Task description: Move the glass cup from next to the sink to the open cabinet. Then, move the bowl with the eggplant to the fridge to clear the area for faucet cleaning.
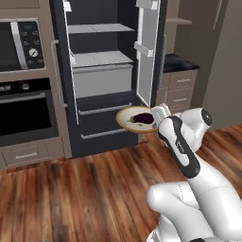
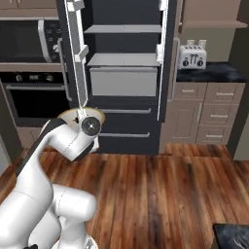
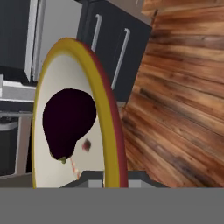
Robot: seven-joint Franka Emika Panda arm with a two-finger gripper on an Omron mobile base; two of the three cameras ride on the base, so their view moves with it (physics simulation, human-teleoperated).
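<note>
Gripping bowl (image 1: 134,119) rim: end effector (image 1: 158,115)

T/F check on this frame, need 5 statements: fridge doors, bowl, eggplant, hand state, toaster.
1. The fridge has its doors swung open. True.
2. The bowl is resting on a fridge shelf. False: the hand carries it in front of the fridge, over the wooden floor.
3. The eggplant lies inside the bowl. True.
4. The hand is open and holds nothing. False: it is shut on the bowl's rim.
5. A toaster sits on the dark counter right of the fridge. True.
</note>
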